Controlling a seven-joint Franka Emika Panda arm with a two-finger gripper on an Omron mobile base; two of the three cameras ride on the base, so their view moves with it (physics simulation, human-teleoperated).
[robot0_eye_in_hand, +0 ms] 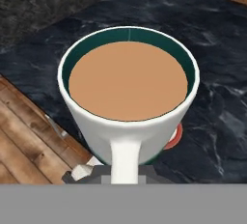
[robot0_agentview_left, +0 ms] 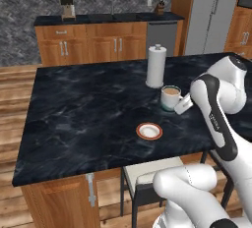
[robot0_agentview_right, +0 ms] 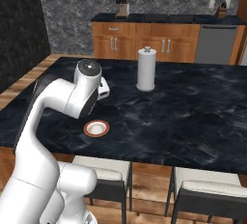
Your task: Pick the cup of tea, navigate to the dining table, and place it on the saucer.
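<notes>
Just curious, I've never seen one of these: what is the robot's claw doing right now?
Gripper: closed on the handle of the cup of tea, holding it above the dining table.

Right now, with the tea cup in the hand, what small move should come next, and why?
Probably carry the cup of tea toward the saucer, then lower. The hand grips its handle, and the cup looks short of the saucer, not over it.
</notes>
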